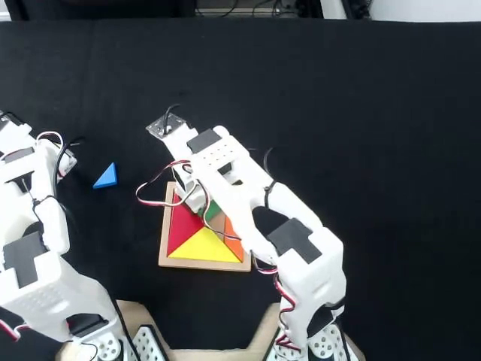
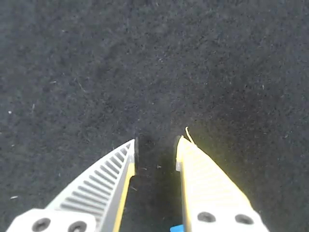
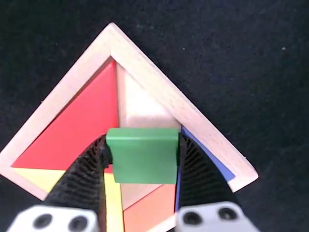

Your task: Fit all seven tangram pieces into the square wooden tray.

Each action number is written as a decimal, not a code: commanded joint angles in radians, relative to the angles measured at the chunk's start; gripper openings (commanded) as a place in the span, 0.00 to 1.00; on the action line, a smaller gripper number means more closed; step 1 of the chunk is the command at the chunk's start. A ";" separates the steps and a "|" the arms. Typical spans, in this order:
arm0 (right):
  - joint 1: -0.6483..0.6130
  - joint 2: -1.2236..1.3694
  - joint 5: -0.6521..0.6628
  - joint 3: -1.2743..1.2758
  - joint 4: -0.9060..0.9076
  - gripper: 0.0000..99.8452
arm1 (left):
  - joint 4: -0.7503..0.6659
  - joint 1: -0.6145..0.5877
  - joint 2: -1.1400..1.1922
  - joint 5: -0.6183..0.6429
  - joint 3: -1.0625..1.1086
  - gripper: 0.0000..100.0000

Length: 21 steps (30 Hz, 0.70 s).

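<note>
My right gripper (image 3: pixel 142 145) is shut on a green square piece (image 3: pixel 142 155) and holds it just over the square wooden tray (image 3: pixel 155 87). In the tray lie a red triangle (image 3: pixel 77 125), a yellow triangle (image 3: pixel 112 203), an orange piece (image 3: pixel 149 208) and a blue piece (image 3: pixel 207 159); bare wood shows in front of the green piece. From above, the right arm (image 1: pixel 240 188) covers much of the tray (image 1: pixel 203 263). A small blue triangle (image 1: pixel 106 177) lies on the cloth left of the tray, near the left arm (image 1: pixel 30 226). My left gripper (image 2: pixel 157 144) is open over bare black cloth.
Black cloth covers the whole table. The back and right sides are free of objects. Loose cables hang from the right arm over the tray's left corner (image 1: pixel 150 197). Both arm bases stand at the front edge.
</note>
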 commanded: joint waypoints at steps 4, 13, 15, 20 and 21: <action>0.015 -0.059 -0.006 -0.001 -0.003 0.09 | -0.014 -0.002 -0.006 0.009 -0.036 0.15; 0.014 -0.059 -0.040 -0.001 0.012 0.13 | -0.014 -0.002 -0.006 0.009 -0.036 0.15; 0.012 -0.059 -0.040 -0.001 0.020 0.14 | -0.014 -0.002 -0.006 0.009 -0.036 0.15; 0.009 -0.067 -0.040 -0.002 0.038 0.14 | -0.014 -0.002 -0.006 0.009 -0.036 0.15; 0.009 -0.067 -0.040 -0.008 0.048 0.14 | -0.014 -0.002 -0.006 0.009 -0.036 0.15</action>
